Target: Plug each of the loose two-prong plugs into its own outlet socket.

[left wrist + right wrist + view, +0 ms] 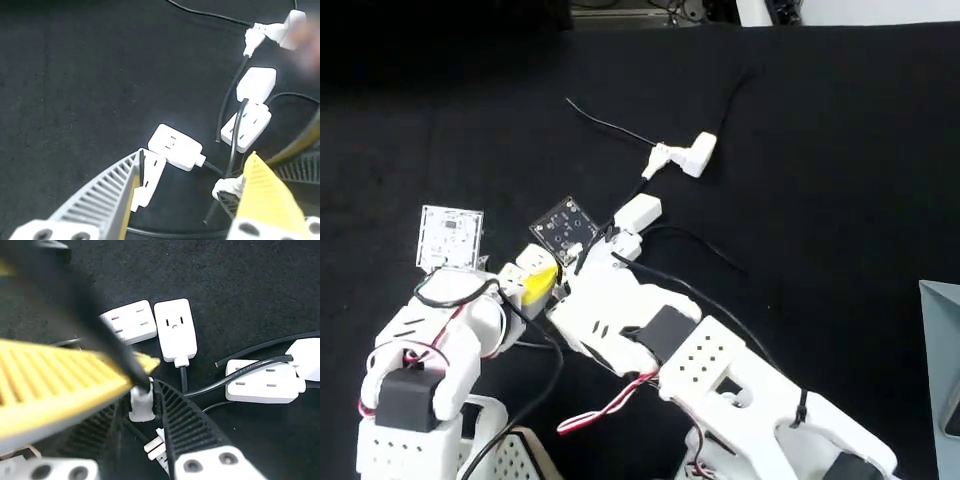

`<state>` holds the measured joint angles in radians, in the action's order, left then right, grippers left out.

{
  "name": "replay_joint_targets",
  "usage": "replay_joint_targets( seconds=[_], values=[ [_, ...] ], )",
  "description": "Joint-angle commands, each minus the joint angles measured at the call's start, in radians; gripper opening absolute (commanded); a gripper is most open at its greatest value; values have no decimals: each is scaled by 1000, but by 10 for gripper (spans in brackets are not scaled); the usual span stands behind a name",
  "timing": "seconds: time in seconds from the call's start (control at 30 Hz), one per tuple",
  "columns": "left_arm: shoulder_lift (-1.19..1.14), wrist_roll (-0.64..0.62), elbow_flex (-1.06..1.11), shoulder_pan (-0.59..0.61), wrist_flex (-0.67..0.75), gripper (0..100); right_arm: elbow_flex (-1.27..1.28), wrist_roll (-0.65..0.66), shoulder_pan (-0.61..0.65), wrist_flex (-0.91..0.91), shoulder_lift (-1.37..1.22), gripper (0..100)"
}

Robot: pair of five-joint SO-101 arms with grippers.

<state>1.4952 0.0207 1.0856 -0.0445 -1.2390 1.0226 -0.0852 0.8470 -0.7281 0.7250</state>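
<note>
My right gripper (141,395) is shut on a small white plug (141,407) with a black cable, just above the black table. Beside it lie two white outlet sockets (175,330) (127,321), face up, and two more (262,381) lie to the other side. My left gripper (195,154) stands open over one socket (175,146), with another (147,177) under its grey finger. The held plug (227,187) sits by the yellow finger. From above, both grippers (535,275) (605,245) meet near a socket (638,212). Farther back lies another white plug (685,155) on a black cable.
A white circuit board (450,238) and a black one (565,225) sit on the grippers. Black cables (610,125) trail across the black cloth toward the back. A grey object (940,370) stands at the right edge.
</note>
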Motion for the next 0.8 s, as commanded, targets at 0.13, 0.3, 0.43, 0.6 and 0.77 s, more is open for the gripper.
replay_joint_targets(
  seconds=[0.13, 0.3, 0.43, 0.6, 0.77],
  values=[
    [-3, -5, -31, 168, 2, 324, 2, -5, -43, 40, 19, 11],
    [-38, 152, 117, 251, 43, 326, 36, -3, -69, 89, 19, 11],
    [-161, 245, 191, 260, 117, 326, 39, -2, -69, 89, 19, 11],
    [-339, 276, 168, 269, 209, 326, 44, -2, -69, 81, 19, 11],
    [-557, 365, 160, 274, 330, 326, 62, -2, -69, 87, 19, 11]
  ],
)
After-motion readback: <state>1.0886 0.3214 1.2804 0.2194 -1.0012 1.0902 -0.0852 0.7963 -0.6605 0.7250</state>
